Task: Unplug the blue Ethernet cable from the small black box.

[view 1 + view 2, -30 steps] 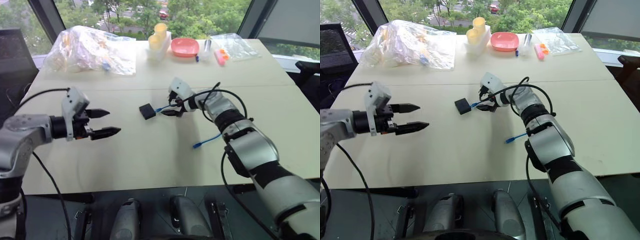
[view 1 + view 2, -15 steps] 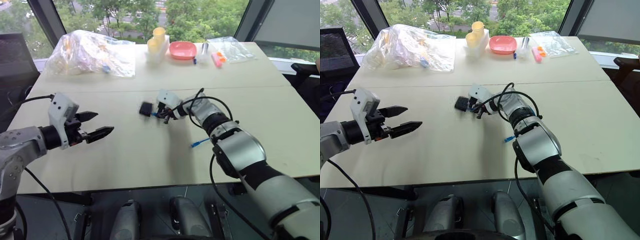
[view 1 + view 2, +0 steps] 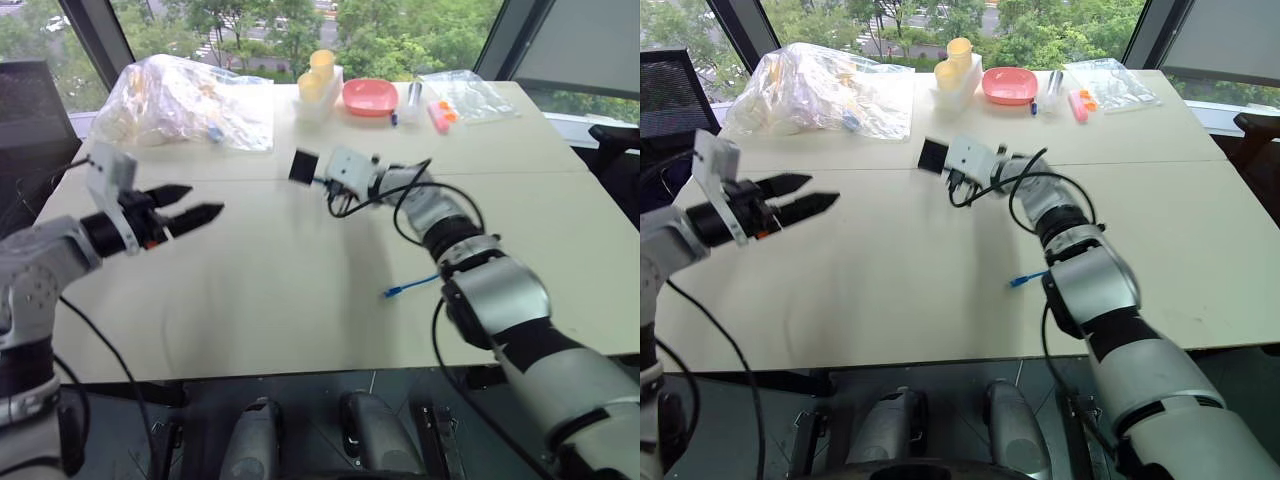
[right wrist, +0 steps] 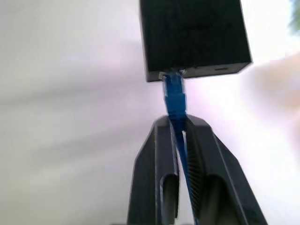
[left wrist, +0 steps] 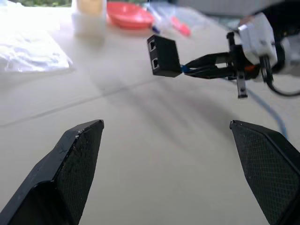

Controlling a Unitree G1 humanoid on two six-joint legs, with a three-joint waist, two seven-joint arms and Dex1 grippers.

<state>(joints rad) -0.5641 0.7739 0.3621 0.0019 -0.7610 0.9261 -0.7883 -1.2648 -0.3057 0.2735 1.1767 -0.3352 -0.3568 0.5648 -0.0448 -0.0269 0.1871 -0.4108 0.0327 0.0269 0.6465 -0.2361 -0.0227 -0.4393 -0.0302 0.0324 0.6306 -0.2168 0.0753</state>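
Note:
The small black box (image 3: 303,165) hangs in the air above the table, its two ports facing my left gripper in the left wrist view (image 5: 163,55). The blue Ethernet cable (image 4: 174,96) is plugged into the box's side. My right gripper (image 4: 180,124) is shut on the cable just behind the plug and carries the box by it. The cable's free end (image 3: 396,291) lies on the table near my right forearm. Over the table's left side, level with the box, my left gripper (image 3: 202,202) is open and holds nothing.
Along the table's far edge lie a crumpled clear plastic bag (image 3: 185,100), stacked yellow cups (image 3: 318,72), a pink bowl (image 3: 370,95), a pink marker (image 3: 437,118) and a smaller clear bag (image 3: 470,95). Black arm cables (image 3: 420,205) loop around my right wrist.
My right gripper shut on the blue cable and lifted the box off the table, up and away. My left gripper, still open, rose and moved outward.

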